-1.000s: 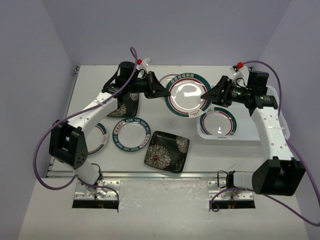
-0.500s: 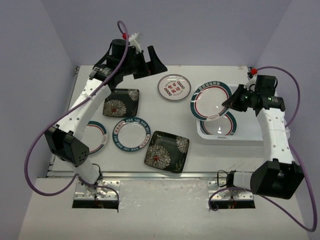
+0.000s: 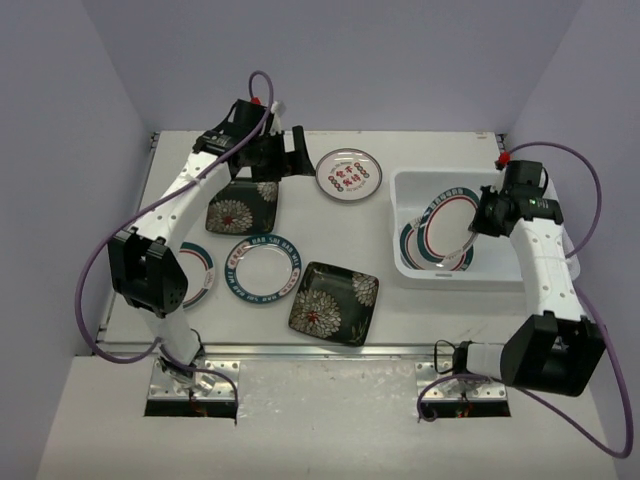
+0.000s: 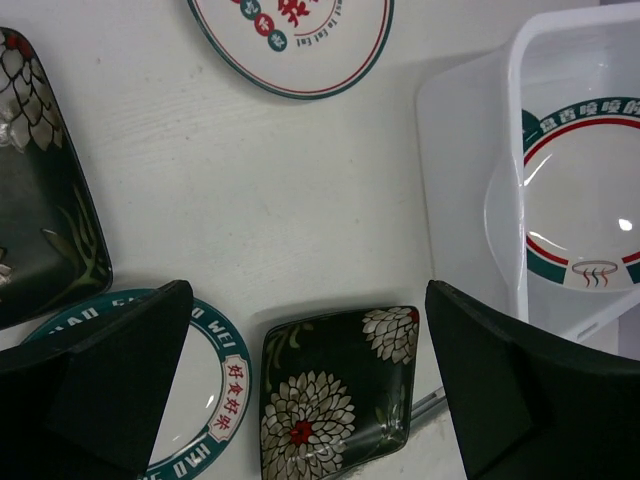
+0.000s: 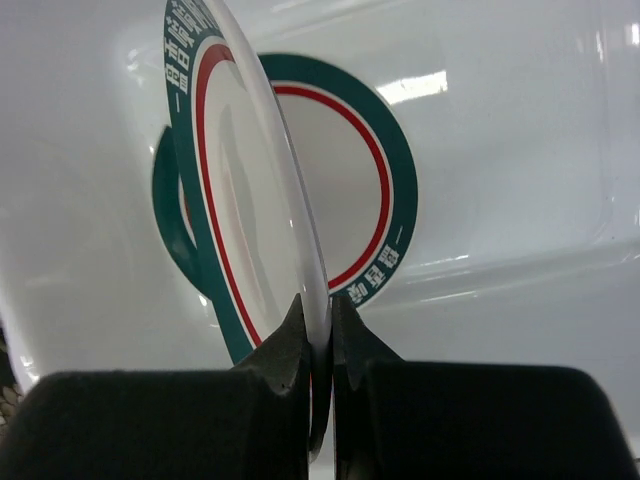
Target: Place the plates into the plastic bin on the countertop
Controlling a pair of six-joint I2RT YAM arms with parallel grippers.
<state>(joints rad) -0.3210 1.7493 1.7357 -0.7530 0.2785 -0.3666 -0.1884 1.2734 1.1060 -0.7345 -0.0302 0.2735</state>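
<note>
The teal-rimmed plate, round and white with a red ring inside its rim, stands tilted on edge inside the plastic bin at the right of the countertop. Its face turns up and toward the left. The right gripper reaches in from the bin's right side, and its 2 fingers are pinched narrow on that plate's rim. Under it a second plate of the same pattern lies flat on the bin's floor. I cannot tell from either view whether the tilted plate's lower edge touches the flat one.

Outside the bin, 5 more plates lie on the countertop:
- The red-lettered plate sits just left of the bin's far corner.
- The far black square dish lies further left, partly under the left arm.
- The blue-rimmed plate is nearer, left of centre.
- The near black square dish lies just beside it on the right, toward the near edge.
- A teal-rimmed round plate sits at the left, half hidden behind the left arm.

The left gripper hovers over the far left of the countertop, between the far black square dish and the red-lettered plate. Its fingers are spread wide with nothing between them.
</note>
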